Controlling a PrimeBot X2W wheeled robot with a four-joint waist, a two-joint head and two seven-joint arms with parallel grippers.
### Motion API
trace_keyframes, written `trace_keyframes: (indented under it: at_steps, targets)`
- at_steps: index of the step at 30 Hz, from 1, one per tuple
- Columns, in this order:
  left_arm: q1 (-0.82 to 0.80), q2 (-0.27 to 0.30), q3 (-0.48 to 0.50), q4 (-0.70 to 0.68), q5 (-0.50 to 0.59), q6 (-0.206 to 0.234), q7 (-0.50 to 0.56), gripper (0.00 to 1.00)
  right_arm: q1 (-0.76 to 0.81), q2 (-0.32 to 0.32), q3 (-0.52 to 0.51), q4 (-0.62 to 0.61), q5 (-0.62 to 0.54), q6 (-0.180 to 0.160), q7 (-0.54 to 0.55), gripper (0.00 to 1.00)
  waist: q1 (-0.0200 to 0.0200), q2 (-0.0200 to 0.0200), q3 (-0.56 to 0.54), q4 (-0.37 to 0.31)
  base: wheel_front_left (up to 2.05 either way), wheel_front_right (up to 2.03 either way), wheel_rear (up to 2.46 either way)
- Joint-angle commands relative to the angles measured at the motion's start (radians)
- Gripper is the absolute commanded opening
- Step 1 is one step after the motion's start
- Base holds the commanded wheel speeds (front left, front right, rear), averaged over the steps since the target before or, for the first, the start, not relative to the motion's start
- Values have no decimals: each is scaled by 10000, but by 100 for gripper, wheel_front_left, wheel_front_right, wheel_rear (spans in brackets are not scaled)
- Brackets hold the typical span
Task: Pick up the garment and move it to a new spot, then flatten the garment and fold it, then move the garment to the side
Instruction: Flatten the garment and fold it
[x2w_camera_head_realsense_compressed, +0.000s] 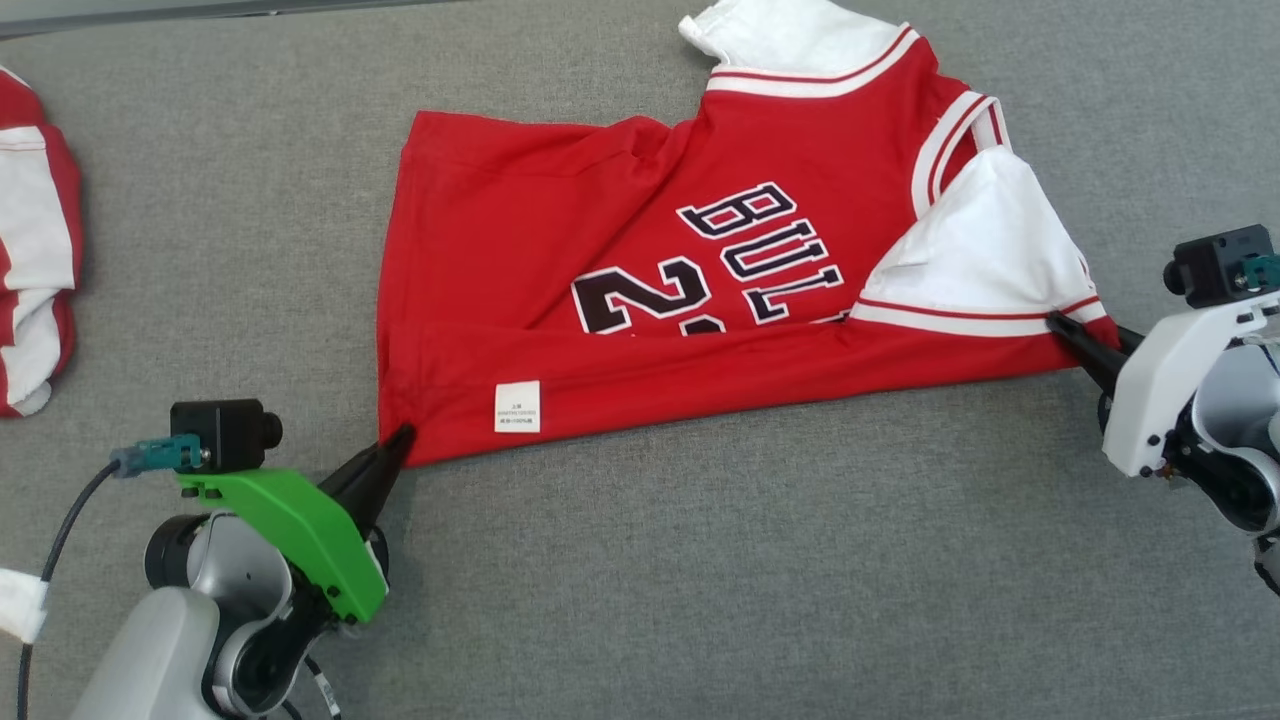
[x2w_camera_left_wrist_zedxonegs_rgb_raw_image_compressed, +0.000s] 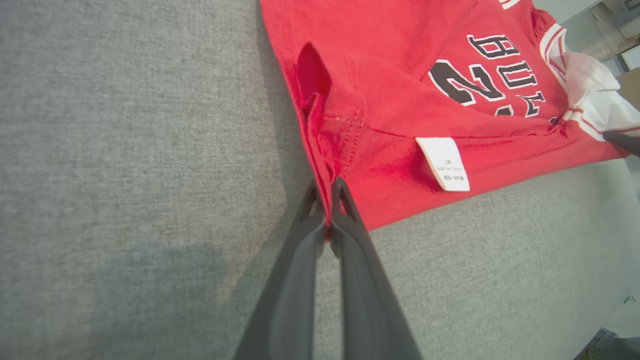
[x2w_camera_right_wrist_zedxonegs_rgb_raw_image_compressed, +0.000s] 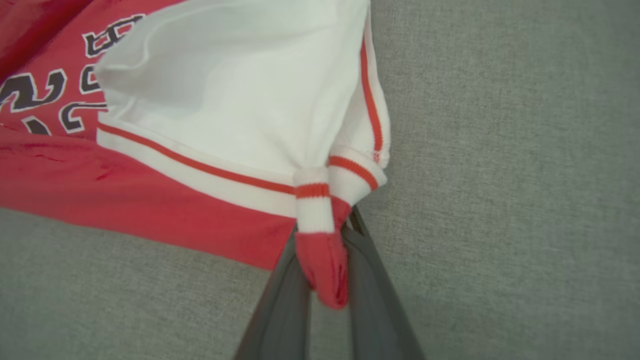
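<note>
Boldly, "BUL" (x2w_camera_head_realsense_compressed: 770, 252) on red jersey (x2w_camera_head_realsense_compressed: 520, 250)

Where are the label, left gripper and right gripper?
label (x2w_camera_head_realsense_compressed: 517, 407): head view, centre of the white tag.
left gripper (x2w_camera_left_wrist_zedxonegs_rgb_raw_image_compressed: 327, 195): left wrist view, between fingertips shut on the jersey (x2w_camera_left_wrist_zedxonegs_rgb_raw_image_compressed: 390, 85) hem.
right gripper (x2w_camera_right_wrist_zedxonegs_rgb_raw_image_compressed: 327, 227): right wrist view, between fingertips shut on bunched jersey trim.

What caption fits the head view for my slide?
On a grey surface, the left claw and right claw pinch opposite ends of a red jersey.
</note>
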Motion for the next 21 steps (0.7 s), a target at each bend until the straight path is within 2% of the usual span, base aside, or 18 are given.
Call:
trace_keyframes:
  at_steps: [1,6,13,15,20,21]
  targets:
    - [300,151,76,-207,-94,77,40,0,250,-212,-58,-93,130,-21,85,0,-1,0,-161,-4,0,0,0]
    - [1758,480,315,-1889,-349,533,168,0,1260,-823,-430,-1014,893,-21,453,0,-1,0,-602,18,0,0,0]
    - [4625,341,314,-4155,-454,1580,-47,0,4039,-1305,-1538,-2477,1525,-23,521,0,-1,0,-856,-38,0,0,0]
    - [5314,57,253,-4447,-646,1744,-290,0,5094,-1153,-2069,-2807,1554,-21,537,0,-1,0,-700,-40,0,0,0]
    - [5218,-246,-19,-3840,-586,1640,-428,0,5467,-610,-2441,-2606,1004,-21,657,0,-1,0,-503,-152,0,0,0]
    - [5108,-297,-31,-3695,-517,1677,-498,13,5381,-467,-2435,-2540,866,-21,687,22,-1,0,-495,-181,0,0,0]
